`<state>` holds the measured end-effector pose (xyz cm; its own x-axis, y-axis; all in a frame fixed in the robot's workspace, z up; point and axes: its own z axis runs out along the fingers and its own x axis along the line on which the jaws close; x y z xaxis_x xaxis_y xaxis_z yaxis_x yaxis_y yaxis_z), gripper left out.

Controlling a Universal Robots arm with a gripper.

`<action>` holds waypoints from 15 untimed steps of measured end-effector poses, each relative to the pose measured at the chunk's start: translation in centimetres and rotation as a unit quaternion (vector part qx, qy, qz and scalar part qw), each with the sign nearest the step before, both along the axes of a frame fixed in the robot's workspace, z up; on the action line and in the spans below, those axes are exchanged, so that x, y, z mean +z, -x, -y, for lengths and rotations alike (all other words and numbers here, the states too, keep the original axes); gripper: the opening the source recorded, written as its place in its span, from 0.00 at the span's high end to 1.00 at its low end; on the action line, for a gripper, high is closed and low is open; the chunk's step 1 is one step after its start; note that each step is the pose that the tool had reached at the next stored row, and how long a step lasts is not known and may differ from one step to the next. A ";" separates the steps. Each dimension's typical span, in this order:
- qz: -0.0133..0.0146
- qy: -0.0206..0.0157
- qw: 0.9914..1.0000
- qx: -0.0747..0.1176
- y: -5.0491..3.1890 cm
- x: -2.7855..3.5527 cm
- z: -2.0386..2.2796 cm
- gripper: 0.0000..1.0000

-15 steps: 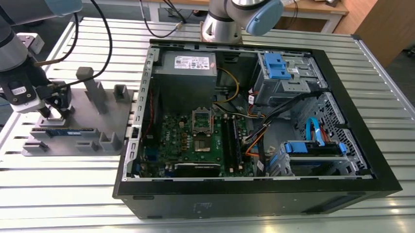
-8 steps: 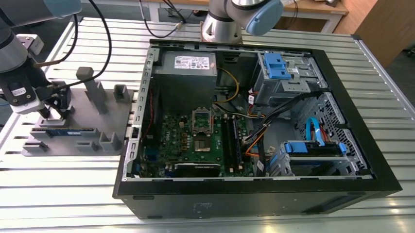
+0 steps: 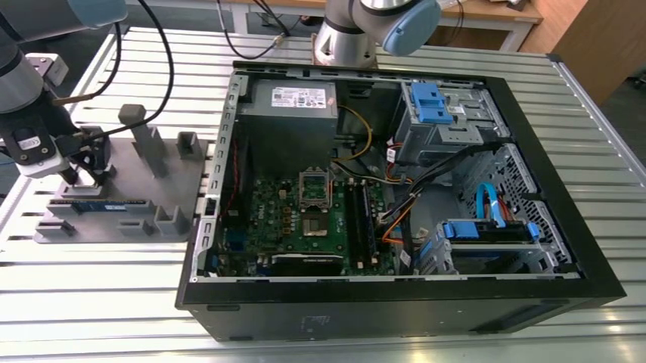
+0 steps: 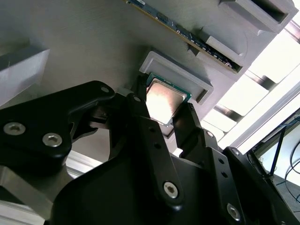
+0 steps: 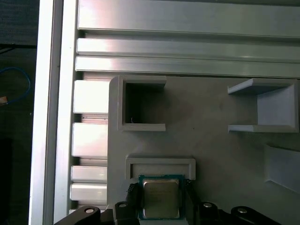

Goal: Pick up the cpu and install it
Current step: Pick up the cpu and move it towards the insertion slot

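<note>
– Exterior view first, biggest things down: how far along is the job?

– Early, I'd judge. One slatted metal table [image 3: 595,136] carries everything. On it lies one open computer case [image 3: 404,310], filling the middle and right of the frame. Its one processor socket [image 3: 315,198], at the centre of the green board, looks bare, so nothing is installed.

– And at the exterior view's left?

– One grey parts tray [image 3: 121,181] sits beside the case. The one gripper [image 3: 83,180] is low over the tray's left part, well apart from the case.

– What is it doing there?

– In both wrist views the two black fingers [image 4: 145,122] are drawn in narrow against opposite edges of the cpu [image 5: 161,199], so I take the chip as clamped. It sits just beside the raised grey frame of its holder on the tray. I cannot tell whether it has left the tray surface.

– So what is done and what is left?

– The grasp appears made. The lift, the carry to the case and the seating in the socket are all undone, as far as this shows.

– Anything smaller to count?

– One long memory stick [image 4: 187,35] lies in its own slot on the tray, near the chip but not touching it. There is one cpu, silvery top up, and two empty grey brackets on the tray in the first wrist view.
</note>
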<state>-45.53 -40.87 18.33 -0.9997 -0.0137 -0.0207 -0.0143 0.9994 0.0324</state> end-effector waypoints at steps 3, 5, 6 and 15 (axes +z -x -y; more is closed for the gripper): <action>0.000 0.000 1.000 0.000 0.00 -0.01 0.00 0.45; 0.000 0.000 1.000 0.000 0.00 -0.01 0.00 0.45; 0.000 0.000 1.000 0.000 0.00 -0.02 0.00 0.45; 0.000 0.000 1.000 0.000 0.00 -0.14 0.00 0.45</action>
